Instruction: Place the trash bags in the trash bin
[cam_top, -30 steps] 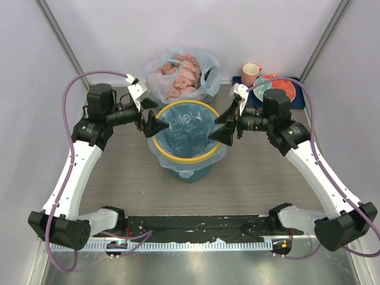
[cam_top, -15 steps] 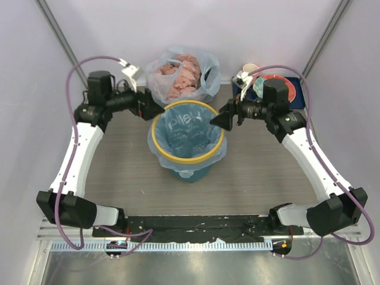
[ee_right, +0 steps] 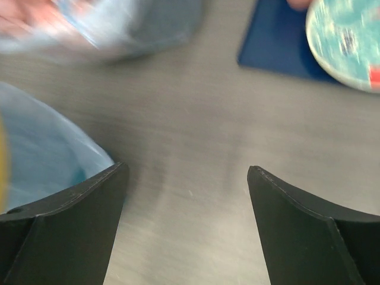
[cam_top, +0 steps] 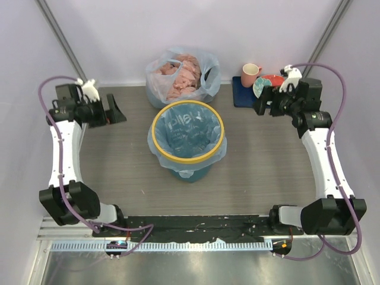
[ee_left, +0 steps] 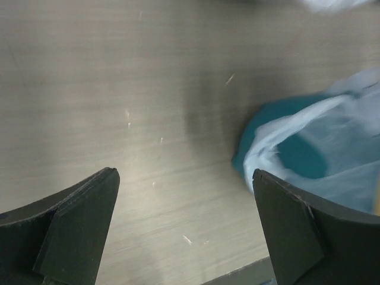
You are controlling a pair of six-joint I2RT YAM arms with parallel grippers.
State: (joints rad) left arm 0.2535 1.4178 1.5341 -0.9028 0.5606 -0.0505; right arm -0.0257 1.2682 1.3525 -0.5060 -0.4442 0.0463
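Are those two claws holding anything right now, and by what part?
Nothing is held. The left gripper and the right gripper both stand open and empty, clear of the trash bin.

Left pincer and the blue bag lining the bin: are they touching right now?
Apart. The top view shows the left pincer open, with bare table between it and the blue bag in the bin.

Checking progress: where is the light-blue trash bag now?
Top view, centre: the trash bag lines the teal trash bin, draped over its yellow rim, in front of the clear bag of pink lumps.
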